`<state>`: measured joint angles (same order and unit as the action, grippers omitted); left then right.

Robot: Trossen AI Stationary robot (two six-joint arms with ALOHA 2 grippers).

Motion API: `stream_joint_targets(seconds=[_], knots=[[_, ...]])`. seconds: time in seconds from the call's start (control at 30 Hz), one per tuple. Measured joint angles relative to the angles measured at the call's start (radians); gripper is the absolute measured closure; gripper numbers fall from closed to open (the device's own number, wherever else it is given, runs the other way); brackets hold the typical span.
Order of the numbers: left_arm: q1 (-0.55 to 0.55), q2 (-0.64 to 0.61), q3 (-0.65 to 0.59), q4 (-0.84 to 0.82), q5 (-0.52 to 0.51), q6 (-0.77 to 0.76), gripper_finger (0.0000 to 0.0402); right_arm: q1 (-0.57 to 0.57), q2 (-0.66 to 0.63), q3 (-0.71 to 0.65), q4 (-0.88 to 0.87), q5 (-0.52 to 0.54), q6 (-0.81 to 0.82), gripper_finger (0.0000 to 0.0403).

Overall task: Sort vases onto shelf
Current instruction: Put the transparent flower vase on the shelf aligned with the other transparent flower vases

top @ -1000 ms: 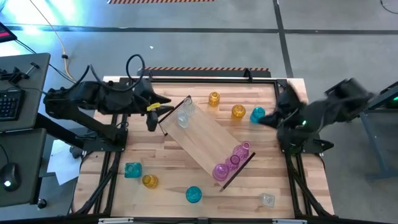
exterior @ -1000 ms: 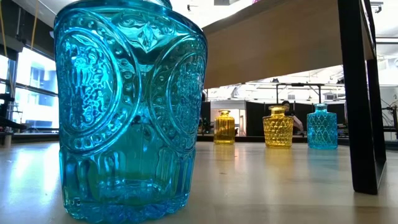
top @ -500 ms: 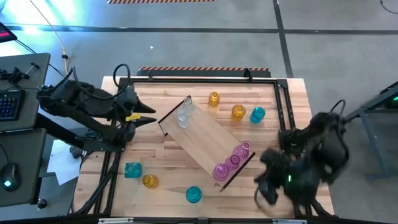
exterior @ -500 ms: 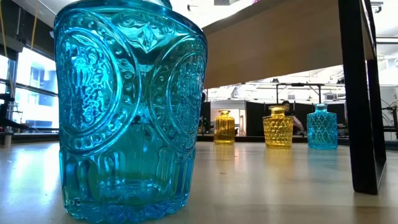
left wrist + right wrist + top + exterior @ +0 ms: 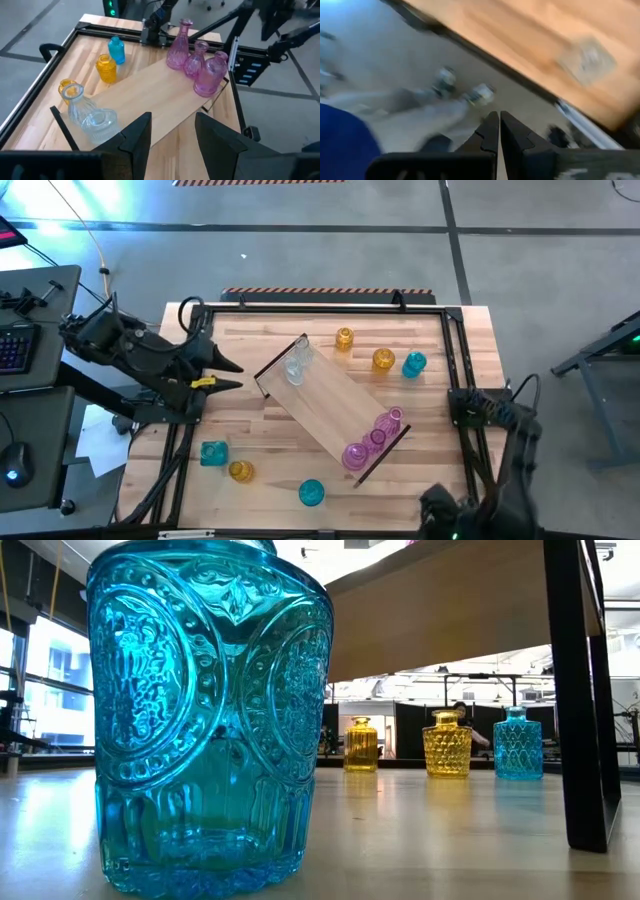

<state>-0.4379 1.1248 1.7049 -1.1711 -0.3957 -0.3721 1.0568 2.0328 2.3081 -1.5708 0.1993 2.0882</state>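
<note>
At the table's nine o'clock edge, the left gripper (image 5: 228, 373) has drawn back from the shelf (image 5: 335, 410), fingers parted and empty. The right gripper (image 5: 496, 131), shut, has swung off toward five o'clock, so most vases (image 5: 311, 493) stay unsorted.

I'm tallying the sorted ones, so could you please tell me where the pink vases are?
In the high view, the three pink vases stand clustered on the shelf, at its end nearer the right arm.

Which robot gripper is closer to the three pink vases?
Right. The right gripper is just off the table's near-right corner, fairly close to the pink vases; the left gripper hangs beyond the shelf's opposite end.
</note>
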Motion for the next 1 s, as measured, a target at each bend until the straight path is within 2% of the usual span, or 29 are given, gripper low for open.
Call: stream_joint_targets(seconds=[0.13, 0.47, 0.57, 0.73, 0.87, 1.0], knots=[[-0.016, 0.000, 0.000, 0.000, 0.001, 0.000, 0.0257, 0.000, 0.065, 0.000, 0.000, -0.154, 0.034, 0.0402], [-0.047, 0.000, 0.000, 0.000, 0.000, 0.000, 0.0257, -0.023, 0.129, 0.000, 0.000, -0.133, 0.046, 0.0396], [-0.056, 0.000, 0.000, -0.001, 0.000, 0.000, 0.0257, -0.025, 0.129, 0.000, 0.000, -0.142, 0.043, 0.0371], [-0.070, 0.000, 0.000, -0.001, 0.000, -0.002, 0.0257, -0.026, 0.127, -0.008, 0.003, -0.167, 0.040, 0.0298], [-0.076, 0.000, 0.000, 0.000, 0.000, -0.008, 0.0257, -0.016, 0.077, -0.163, 0.001, -0.172, 0.050, 0.0247], [-0.076, 0.000, 0.000, 0.000, 0.000, -0.020, 0.0257, -0.014, -0.040, -0.354, -0.001, -0.151, 0.061, 0.0224]])
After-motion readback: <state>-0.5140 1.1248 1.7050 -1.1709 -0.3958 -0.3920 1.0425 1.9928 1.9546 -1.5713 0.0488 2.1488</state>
